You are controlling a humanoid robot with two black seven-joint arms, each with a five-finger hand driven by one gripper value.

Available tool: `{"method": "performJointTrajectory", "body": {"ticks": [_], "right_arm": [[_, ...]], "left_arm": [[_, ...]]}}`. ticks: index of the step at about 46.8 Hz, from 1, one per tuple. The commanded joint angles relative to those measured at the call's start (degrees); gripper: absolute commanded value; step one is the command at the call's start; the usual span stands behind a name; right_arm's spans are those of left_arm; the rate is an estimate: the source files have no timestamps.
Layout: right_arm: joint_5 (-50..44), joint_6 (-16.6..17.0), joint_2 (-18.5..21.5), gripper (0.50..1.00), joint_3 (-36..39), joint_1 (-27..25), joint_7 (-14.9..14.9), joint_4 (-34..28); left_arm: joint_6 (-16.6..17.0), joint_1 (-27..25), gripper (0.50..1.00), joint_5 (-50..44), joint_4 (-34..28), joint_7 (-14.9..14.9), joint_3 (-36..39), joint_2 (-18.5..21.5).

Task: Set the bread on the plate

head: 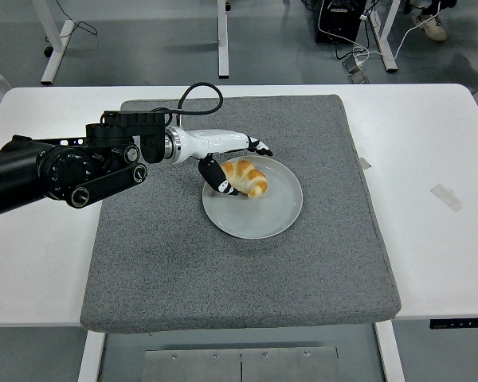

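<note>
One white round plate is seen on the grey felt mat, a little above the mat's middle. One croissant is held in it, lying on the plate's upper left part with its curved back turned toward the far side; the rest of the plate is bare. The mat itself is spread over the middle of the white desk.

One arm is in view, the left one, brought in from the left edge across the mat. Its left hand is placed at the plate's upper left rim. The fingers are stretched out and spread along the far side of the croissant, apart from it, while the thumb is pointed down at the croissant's left end, just beside or touching it; which of the two cannot be told. Nothing is gripped by the hand.

Two small pieces of tape are counted on the bare desk right of the mat: one just beside the mat's right edge, one nearer the desk's right end. Desk legs and cables are visible on the floor beyond.
</note>
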Motion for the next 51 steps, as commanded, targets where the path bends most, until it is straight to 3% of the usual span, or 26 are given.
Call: {"method": "performJointTrajectory", "body": {"ticks": [1,25,29,39,51], "right_arm": [[0.0,0.0,0.0,1.000,0.0,0.0,0.0,0.0],[0.0,0.0,0.0,1.000,0.0,0.0,0.0,0.0],[0.0,0.0,0.0,1.000,0.0,0.0,0.0,0.0],[0.0,0.0,0.0,1.000,0.0,0.0,0.0,0.0],[0.0,0.0,0.0,1.000,0.0,0.0,0.0,0.0]], "left_arm": [[0.1,0.0,0.966,-0.4,0.0,0.0,-0.1,0.0],[0.2,-1.0,0.972,-18.7,0.0,0.6,-3.0,1.3],[0.3,-1.0,0.975,-23.4,0.1,0.9,-4.0,3.1],[0.8,0.4,0.980,-38.0,1.0,4.7,-8.0,7.4],[1.0,8.0,0.980,-48.7,2.5,6.2,-18.2,13.0]]}}
